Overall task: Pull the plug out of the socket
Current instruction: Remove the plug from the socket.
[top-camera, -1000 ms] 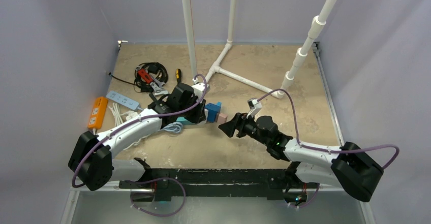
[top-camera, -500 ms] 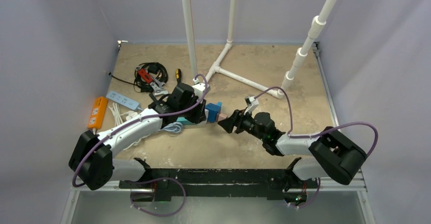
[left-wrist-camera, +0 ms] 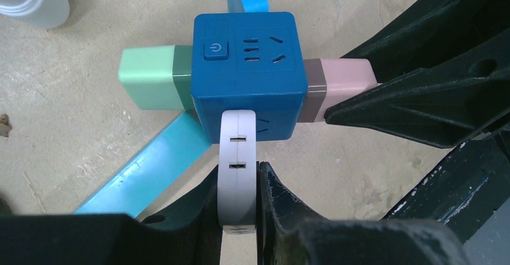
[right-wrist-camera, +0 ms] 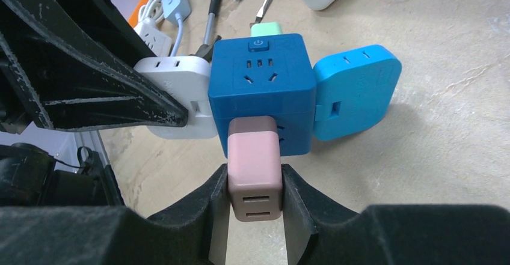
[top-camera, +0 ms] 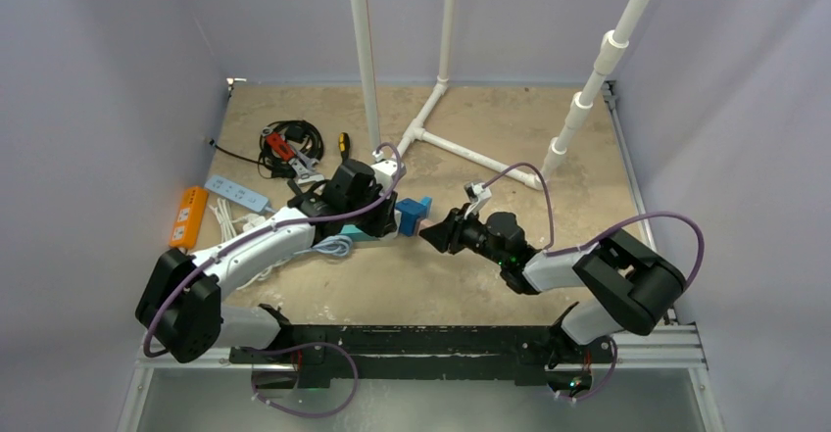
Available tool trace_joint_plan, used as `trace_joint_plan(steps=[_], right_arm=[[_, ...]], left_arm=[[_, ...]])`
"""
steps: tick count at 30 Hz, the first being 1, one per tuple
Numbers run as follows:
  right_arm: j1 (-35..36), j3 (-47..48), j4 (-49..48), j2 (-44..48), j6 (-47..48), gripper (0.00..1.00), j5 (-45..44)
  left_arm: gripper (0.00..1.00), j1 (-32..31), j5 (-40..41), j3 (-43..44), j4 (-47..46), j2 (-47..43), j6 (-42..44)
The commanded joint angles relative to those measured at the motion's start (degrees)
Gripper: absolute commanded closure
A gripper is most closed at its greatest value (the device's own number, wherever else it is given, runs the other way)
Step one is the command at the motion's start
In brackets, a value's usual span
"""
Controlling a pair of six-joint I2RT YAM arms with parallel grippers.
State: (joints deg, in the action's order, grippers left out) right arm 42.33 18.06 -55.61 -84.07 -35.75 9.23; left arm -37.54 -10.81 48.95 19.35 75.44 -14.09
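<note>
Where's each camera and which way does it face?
Top external: above, behind the bases, looking down on the table; left arm and right arm show.
Left wrist: looks along the left gripper at the white plug it clamps.
Right wrist: looks along the right gripper at the pink plug it clamps.
Both wrist views share the blue socket cube.

I read this as a lab test cell: bare enclosure walls [top-camera: 98, 109], PVC pipe frame [top-camera: 361, 40], power strips [top-camera: 188, 216], loose tools [top-camera: 281, 148].

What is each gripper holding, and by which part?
Left gripper: white flat plug, by its outer end. Right gripper: pink rectangular plug, by its sides. Both plugs are seated in the blue cube socket.
</note>
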Motion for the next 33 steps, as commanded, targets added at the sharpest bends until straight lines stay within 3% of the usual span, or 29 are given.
trace_joint_plan(steps=[1, 5, 10, 17, 26, 33], right_arm=[[0.39, 1.8, -7.46, -2.23, -0.1, 0.66, 3.11], [0.88, 2.03, -7.14, -3.33, -0.73, 0.75, 2.19], [1.44, 0.89, -6.08, -0.47, -1.06, 1.0, -0.06], [1.49, 1.98, 4.45, 1.91, -0.84, 1.0, -9.04], [1.51, 1.7, 6.22, 2.14, -1.94, 1.0, -12.25], [1.53, 1.97, 5.94, 1.89, -1.3, 1.0, -11.81]], left_arm=[[1.0, 0.08, -1.66, 1.3, -0.33, 1.22, 0.28], [1.0, 0.14, -1.37, 1.33, -0.24, 1.29, 0.24], [1.0, 0.74, -1.57, 1.41, -0.32, 1.47, 0.2], [1.0, 1.69, -4.98, 1.5, -0.57, 0.94, 0.55], [1.0, 1.98, -0.03, 1.09, -0.13, -1.81, 0.72], [1.0, 2.01, -2.46, 1.76, 0.47, -0.51, 1.3]])
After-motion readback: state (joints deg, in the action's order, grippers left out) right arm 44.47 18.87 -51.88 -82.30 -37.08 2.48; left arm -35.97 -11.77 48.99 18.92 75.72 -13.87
